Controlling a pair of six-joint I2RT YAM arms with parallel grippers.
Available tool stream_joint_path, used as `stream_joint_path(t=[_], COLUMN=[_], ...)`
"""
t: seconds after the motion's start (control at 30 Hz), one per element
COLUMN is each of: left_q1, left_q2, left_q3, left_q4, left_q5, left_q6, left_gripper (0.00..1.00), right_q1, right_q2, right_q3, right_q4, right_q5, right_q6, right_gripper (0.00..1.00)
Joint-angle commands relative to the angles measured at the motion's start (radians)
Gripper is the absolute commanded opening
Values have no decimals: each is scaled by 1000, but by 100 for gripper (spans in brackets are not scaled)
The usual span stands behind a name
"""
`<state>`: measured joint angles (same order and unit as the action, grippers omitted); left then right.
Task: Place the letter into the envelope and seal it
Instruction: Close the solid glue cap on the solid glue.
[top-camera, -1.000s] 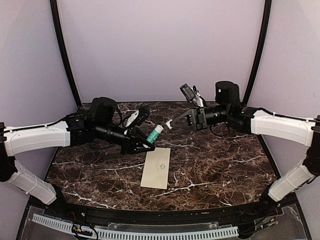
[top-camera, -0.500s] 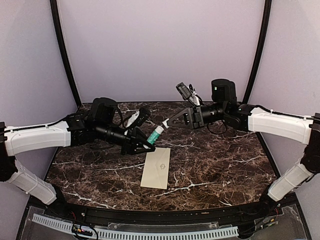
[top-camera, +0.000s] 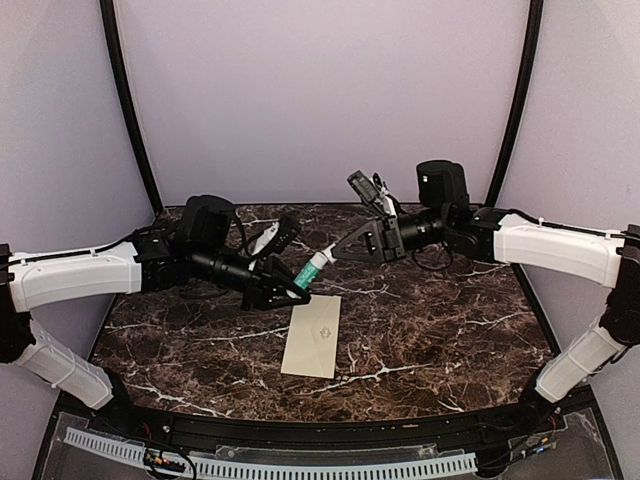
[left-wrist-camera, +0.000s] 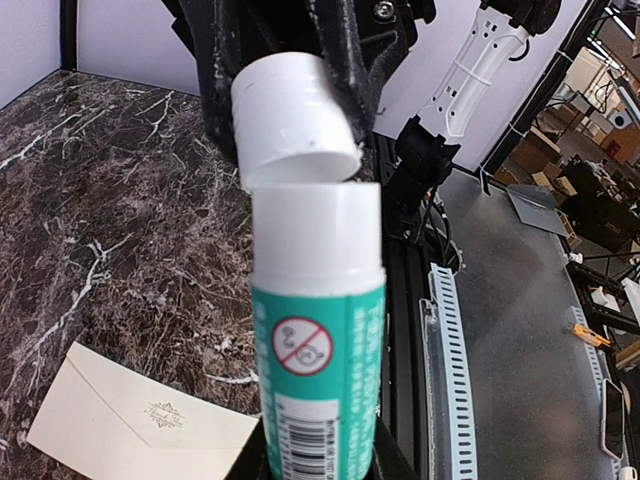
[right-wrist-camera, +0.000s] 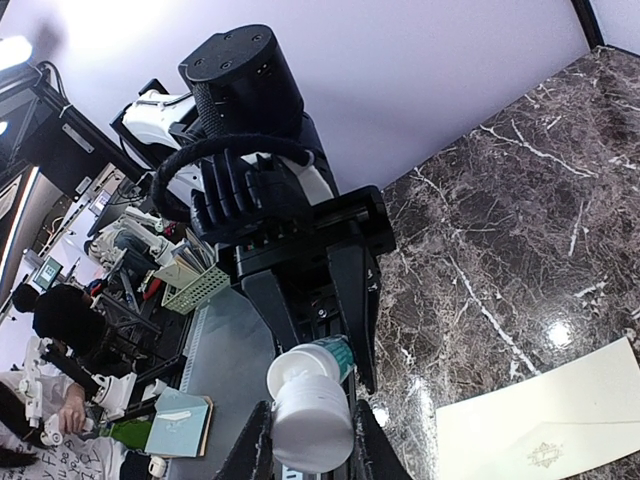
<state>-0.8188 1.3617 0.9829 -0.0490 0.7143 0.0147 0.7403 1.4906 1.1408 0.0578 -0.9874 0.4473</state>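
While your left gripper (top-camera: 292, 287) is clamped on the teal-and-white glue stick (top-camera: 310, 268), your right gripper (top-camera: 336, 250) is closed on its white cap (top-camera: 329, 253), and the two tools meet tip to tip above the middle of the marble table (top-camera: 450, 320). From the left wrist camera you see the cap (left-wrist-camera: 295, 120) tilted against the white end of the glue stick (left-wrist-camera: 318, 340), touching it along one edge. It is not yet seated on the stick.

Look just below and to the near side of that meeting point for the envelope (top-camera: 313, 335). It lies flat on the table, its long sides running roughly from far to near, and its far short edge sits just beside the left gripper's fingertips, under the low end of the glue stick. Neither gripper touches it; both are in the air above the table, and the right one is further from the envelope than the left.

In the left wrist view the envelope (left-wrist-camera: 130, 420) shows at lower left, with its small emblem (left-wrist-camera: 165, 413) face up at the point of the V-shaped seams. In the right wrist view it (right-wrist-camera: 540, 425) lies at lower right, off to the side of the cap (right-wrist-camera: 310, 420) held between the fingers.
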Motion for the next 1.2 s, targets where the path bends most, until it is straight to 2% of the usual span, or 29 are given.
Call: stream_joint_path(t=[0.0,0.67,1.17], left_q1=[-9,-9,-9], left_q2=[0,3,14], left_q3=[31,34,38], left_q4=[-2,-6,-12], left_q5=[18,18,18], left_q6=[8,11,11], left_gripper=[0,0,0], right_q1=[16,33,47], right_q2=[12,28,47], right_q3=[38,50,85], right_q4=[16,42,-54], right_q5=[-3,-37,-48], right_q6=[-10,13,-46], right_gripper=[8,7,6])
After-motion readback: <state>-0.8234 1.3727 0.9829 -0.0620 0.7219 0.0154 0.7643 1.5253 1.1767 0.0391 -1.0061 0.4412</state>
